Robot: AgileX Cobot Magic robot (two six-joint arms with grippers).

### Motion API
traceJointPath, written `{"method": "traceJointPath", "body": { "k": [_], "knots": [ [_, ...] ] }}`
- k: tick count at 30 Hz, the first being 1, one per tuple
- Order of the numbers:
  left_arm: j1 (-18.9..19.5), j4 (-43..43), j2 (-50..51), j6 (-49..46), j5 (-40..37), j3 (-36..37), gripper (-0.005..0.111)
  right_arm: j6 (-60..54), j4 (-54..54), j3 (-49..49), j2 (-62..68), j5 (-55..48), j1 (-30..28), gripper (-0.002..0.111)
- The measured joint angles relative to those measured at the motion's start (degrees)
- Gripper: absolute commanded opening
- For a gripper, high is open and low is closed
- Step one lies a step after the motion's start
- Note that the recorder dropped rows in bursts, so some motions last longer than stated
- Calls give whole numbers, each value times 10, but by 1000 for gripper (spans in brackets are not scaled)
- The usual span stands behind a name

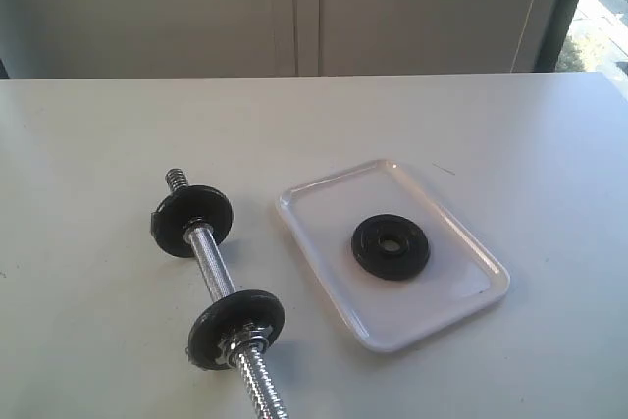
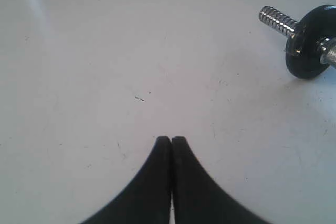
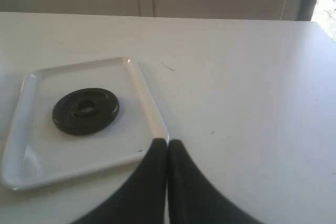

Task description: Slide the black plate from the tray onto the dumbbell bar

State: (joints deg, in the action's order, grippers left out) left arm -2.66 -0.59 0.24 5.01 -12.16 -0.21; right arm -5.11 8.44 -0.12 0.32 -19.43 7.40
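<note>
Right claw (image 3: 167,141) closed, maybe above tray (image 3: 148,103); plate (image 3: 106,112) inside.

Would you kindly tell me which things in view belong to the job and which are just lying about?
Belong to the job: black plate, lying flat in the white tray; dumbbell bar beside it; left gripper and right gripper, both shut, empty.
Just there: table; wall behind it.

Soft daylight enters from an overexposed window (image 1: 608,17) at the exterior view's upper right. The table (image 1: 88,134) looks washed out, with faint shadows; the dumbbell bar (image 1: 209,264) glints. All views are slightly grainy.
</note>
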Motion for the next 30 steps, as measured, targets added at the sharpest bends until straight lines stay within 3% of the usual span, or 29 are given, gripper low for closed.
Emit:
{"method": "traceJointPath", "body": {
  "k": [20,27,30],
  "knots": [
    [0,0,0,-3,6,0,0,0,0,0,0,0,0,0],
    [0,-1,0,-12,85,0,0,0,0,0,0,0,0,0],
    [0,-1,0,-4,167,0,0,0,0,0,0,0,0,0]
  ]
}}
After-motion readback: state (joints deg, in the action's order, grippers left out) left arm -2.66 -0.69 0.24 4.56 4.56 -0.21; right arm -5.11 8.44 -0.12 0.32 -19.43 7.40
